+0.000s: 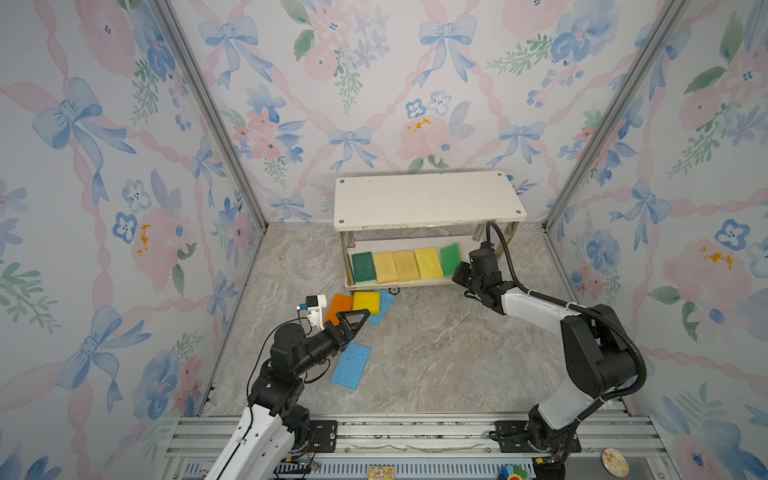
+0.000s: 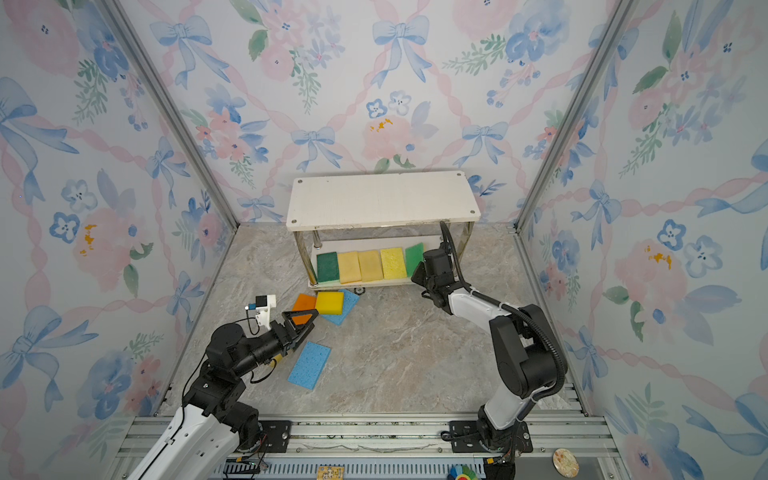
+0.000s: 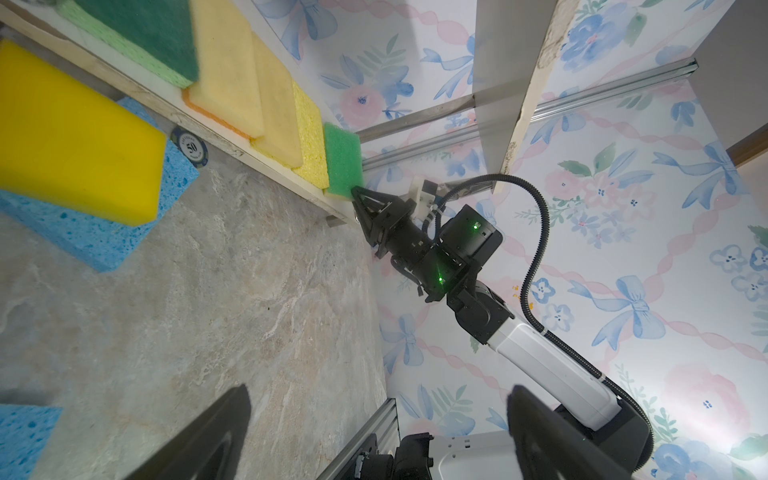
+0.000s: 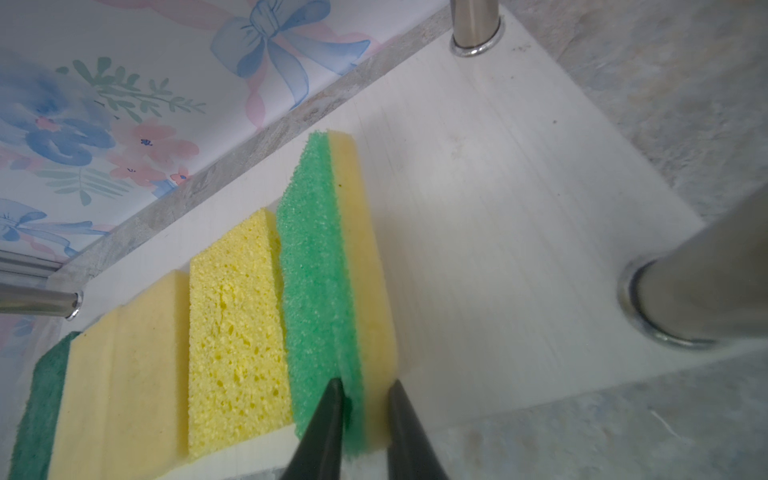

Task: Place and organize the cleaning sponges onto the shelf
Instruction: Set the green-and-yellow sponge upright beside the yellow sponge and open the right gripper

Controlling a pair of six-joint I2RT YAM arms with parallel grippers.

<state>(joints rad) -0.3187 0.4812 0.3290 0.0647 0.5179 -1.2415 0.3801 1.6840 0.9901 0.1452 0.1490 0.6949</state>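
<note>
Sponges (image 1: 405, 266) line the shelf (image 4: 478, 208) lower board. The light green sponge (image 4: 320, 266) at right end stands on edge, long axis pointing straight away from right gripper (image 4: 366, 382). Its jaws are slightly apart astride the near end, grip unclear. Left gripper (image 3: 378, 395) jaws wide apart, empty.

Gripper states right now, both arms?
Left gripper: open, empty.
Right gripper: straddling the edge of the light green sponge on the shelf; gripping or loose, cannot tell.
</note>
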